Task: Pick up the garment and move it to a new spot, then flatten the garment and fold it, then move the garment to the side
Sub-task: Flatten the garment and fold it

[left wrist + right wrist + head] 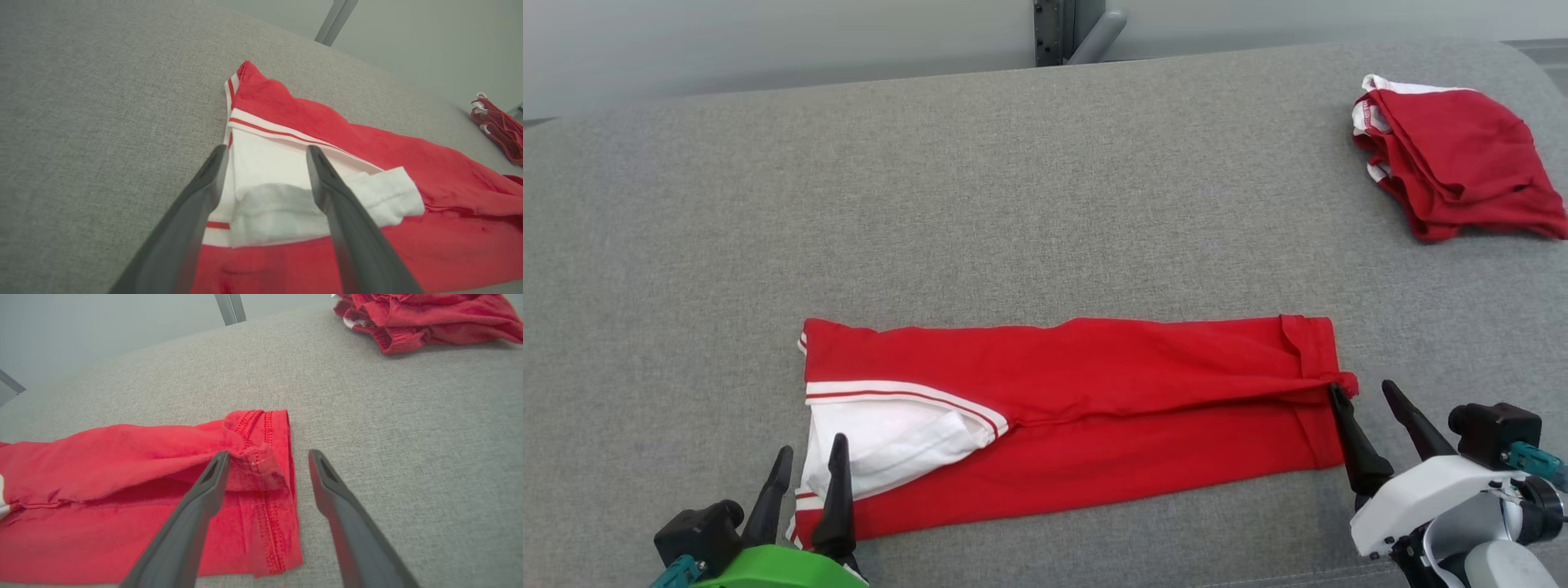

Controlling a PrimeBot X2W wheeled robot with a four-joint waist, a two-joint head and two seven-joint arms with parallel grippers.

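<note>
A red garment (1094,408) with a white sleeve and striped trim lies folded into a long band on the grey padded surface (1013,204). My left gripper (810,464) stands open over its left end, fingers straddling the white sleeve (282,196). At the right end, my right gripper (1364,396) is open too. Its left finger rests on the hemmed red edge (265,457); the other finger is over bare fabric surface. Nothing is held by either gripper.
A second red and white garment (1454,163) lies bunched at the far right of the surface, also seen in the right wrist view (429,318). A grey metal post (1062,33) rises behind the far edge.
</note>
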